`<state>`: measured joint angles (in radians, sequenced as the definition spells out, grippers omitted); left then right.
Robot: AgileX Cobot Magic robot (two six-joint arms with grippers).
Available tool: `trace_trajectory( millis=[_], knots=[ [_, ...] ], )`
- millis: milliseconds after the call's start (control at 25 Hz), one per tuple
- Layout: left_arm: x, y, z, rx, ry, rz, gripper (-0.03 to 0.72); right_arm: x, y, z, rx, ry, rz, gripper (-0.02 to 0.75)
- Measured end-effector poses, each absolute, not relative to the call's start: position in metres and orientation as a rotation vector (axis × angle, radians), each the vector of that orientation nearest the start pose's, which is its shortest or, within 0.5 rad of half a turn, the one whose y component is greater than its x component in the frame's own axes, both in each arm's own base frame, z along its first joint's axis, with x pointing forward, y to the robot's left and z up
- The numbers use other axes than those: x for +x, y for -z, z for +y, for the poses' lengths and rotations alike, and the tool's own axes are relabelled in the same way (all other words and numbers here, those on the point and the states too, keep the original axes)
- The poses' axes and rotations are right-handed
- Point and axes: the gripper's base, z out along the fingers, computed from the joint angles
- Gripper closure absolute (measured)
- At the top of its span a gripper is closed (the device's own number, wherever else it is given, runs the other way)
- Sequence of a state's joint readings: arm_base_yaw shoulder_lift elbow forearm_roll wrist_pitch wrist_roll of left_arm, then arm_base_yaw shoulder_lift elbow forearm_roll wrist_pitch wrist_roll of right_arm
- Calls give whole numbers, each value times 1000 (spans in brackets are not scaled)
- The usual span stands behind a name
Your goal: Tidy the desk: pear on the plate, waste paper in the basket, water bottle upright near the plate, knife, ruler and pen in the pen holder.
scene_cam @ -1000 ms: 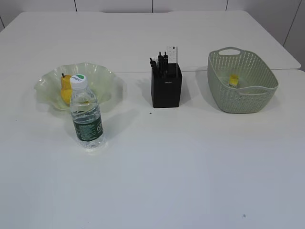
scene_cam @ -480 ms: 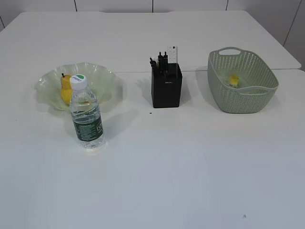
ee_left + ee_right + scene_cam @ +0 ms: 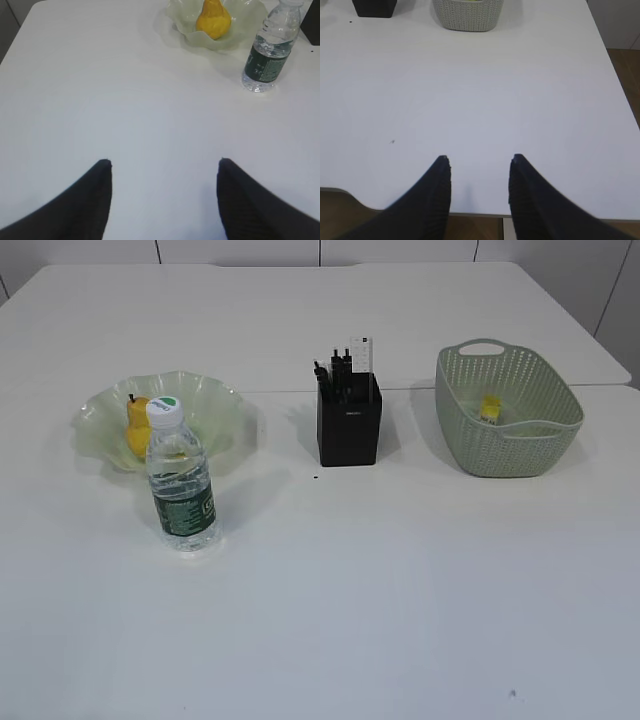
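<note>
The right gripper hangs with jaws apart over the bare desk, basket far ahead.

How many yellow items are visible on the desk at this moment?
2: the pear on the plate at left, and the waste paper inside the basket at right. The water bottle partly hides the plate.

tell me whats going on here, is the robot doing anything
Nothing is being handled right now. Both grippers, left gripper and right gripper, hang open and empty over bare desk. The desk looks tidied: the pear lies on the plate, the water bottle stands upright in front of it, the waste paper is in the basket, and the pen holder holds the ruler and dark tools.
</note>
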<state>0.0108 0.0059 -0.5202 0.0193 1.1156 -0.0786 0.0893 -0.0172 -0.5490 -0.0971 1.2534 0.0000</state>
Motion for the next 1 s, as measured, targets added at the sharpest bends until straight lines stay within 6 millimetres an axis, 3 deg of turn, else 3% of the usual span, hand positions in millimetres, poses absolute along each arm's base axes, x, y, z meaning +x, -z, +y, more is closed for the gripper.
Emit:
trace_trajectory(
  millis=[1000],
  knots=[
    [-9, -279, 2, -95, 14, 2078, 146, -12, -270, -6, -112, 33, 2118, 443]
  ],
)
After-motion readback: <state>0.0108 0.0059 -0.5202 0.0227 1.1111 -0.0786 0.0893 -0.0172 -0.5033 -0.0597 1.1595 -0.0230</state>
